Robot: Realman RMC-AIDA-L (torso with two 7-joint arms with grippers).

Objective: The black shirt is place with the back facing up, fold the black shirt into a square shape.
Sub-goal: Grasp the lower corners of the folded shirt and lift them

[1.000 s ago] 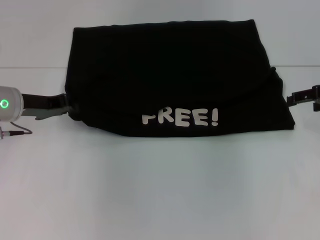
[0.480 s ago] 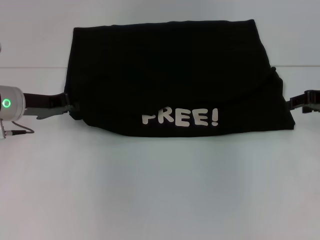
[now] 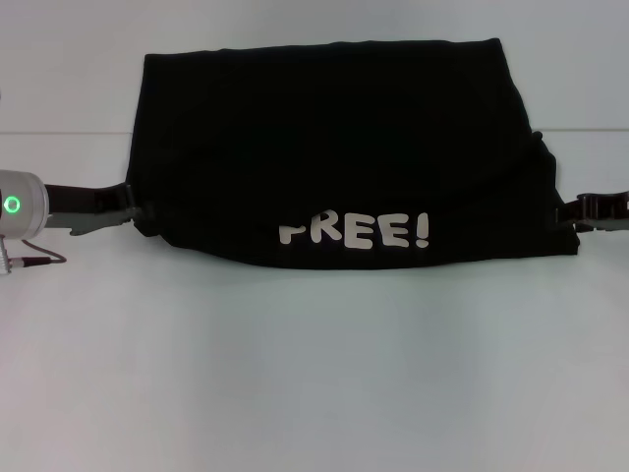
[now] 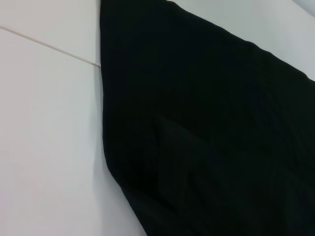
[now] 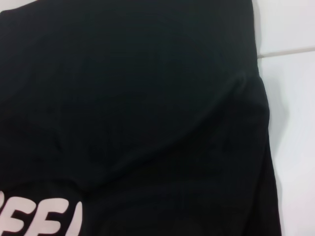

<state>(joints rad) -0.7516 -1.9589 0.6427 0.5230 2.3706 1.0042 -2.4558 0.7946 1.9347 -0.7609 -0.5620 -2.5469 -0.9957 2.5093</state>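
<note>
The white table fills the head view, with a thin seam line running across it behind the garment; the near half of it is bare white surface. On the far half lies the black shirt, folded over into a wide block with a straight far edge and a curved near edge; a layer has been turned over so that the white letters "FREE!" read along the near edge, right of centre; a rounded fold line arcs across the upper layer from the left side toward the right corner. In the left wrist view the shirt shows as plain black cloth with its left edge running along the white table and a soft ridge of a fold inside it; in the right wrist view the shirt covers nearly everything, its right edge bulging outward beside the table, and part of the white letters shows at one corner. The left claw reaches in from the left, low over the table, its tip touching the shirt's left edge near the lower corner; whether it has cloth pinched or how far it is spread, I cannot tell. The right claw comes in from the right at the shirt's right edge near the lower corner; its opening and any hold on the cloth cannot be told either.
</note>
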